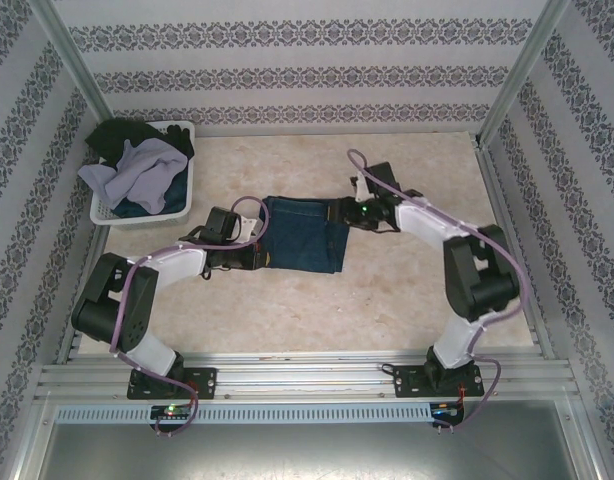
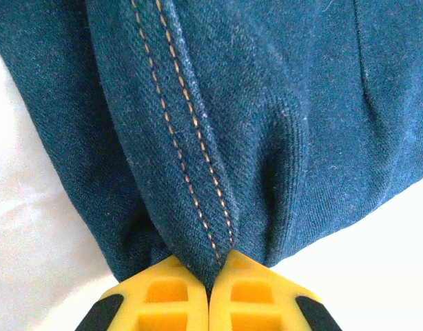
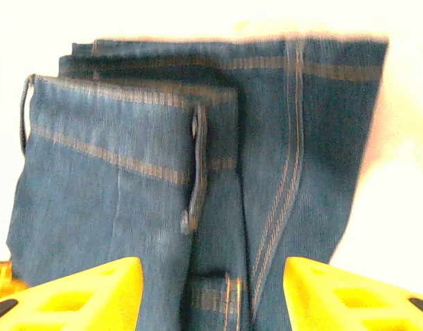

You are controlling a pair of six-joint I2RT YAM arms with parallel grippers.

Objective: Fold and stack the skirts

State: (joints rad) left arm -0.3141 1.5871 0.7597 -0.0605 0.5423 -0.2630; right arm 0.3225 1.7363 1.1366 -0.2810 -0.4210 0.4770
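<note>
Left tool [image 2: 209,279] tight on denim skirt [image 1: 305,232]; other skirts [image 1: 137,172] in white basket [image 1: 142,218].

The left hand [image 2: 209,289] pinches a stitched seam of the denim skirt [image 2: 253,117].

- A white plastic lattice basket [image 1: 137,218] is sitting at the far left corner of the table, close against the left wall.
- A beige mottled tabletop [image 1: 387,300] is stretching across the enclosure.
- White wallpaper with grey floral bands [image 1: 307,60] is covering the back and side walls.
- Two slanted aluminium posts [image 1: 67,50] are rising at the far corners.
- Silver metal rails [image 1: 307,375] are running along the near edge, with a white slotted strip [image 1: 307,412] lying just in front.
</note>
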